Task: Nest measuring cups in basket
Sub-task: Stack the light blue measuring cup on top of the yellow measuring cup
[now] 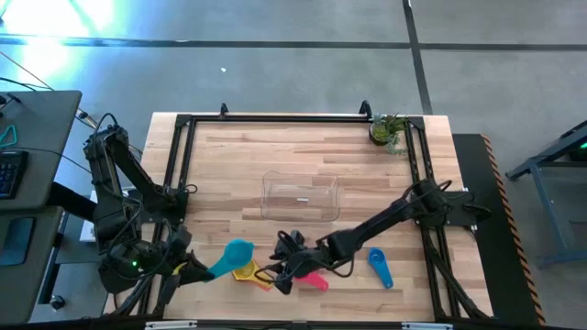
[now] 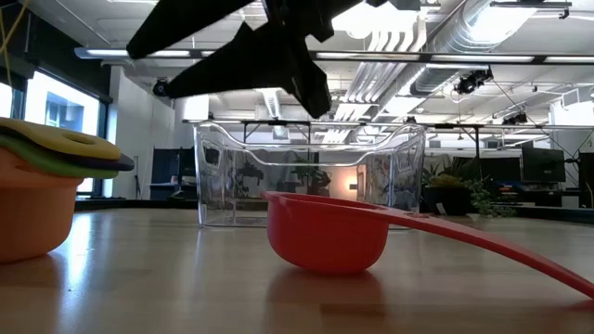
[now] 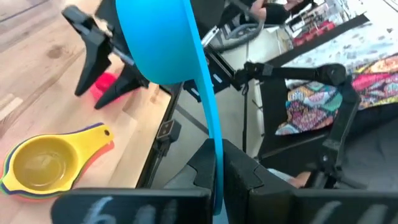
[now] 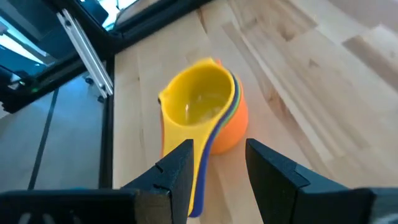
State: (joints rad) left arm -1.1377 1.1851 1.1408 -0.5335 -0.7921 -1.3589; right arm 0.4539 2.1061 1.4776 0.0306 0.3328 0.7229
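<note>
- The left gripper (image 1: 194, 268) is clenched on the flat handle of a glossy teal plastic measuring cup (image 1: 237, 252), holding its round bowl raised above the table's front edge; in the left wrist view the teal bowl (image 3: 158, 43) hangs ahead of the dark fingers.
- The right gripper (image 1: 280, 275) hovers with its two dark fingers spread apart over a nested stack of smooth plastic cups (image 4: 205, 112): a yellow bowl on top, green and purple rims under it, an orange bowl outermost. The fingers straddle the stacked handles without closing on them.
- A coral-red round cup with a long flat handle (image 2: 327, 232) sits upright on the table, right of the stack and in front of the bin in the low view.
- A small blue plastic scoop (image 1: 381, 267) lies alone near the table's front right.
- The clear, rounded-corner rectangular plastic basket (image 1: 301, 197) stands near the table's middle, well apart from all the cups.
- The table (image 1: 303, 156) is pale wood planking in a black metal frame; a small green potted plant (image 1: 387, 129) sits in its far right corner.
- Beyond are a grey concrete floor, ceiling ducts and dark monitors.
- Count: one held cup, one stack, two loose cups, one basket.
</note>
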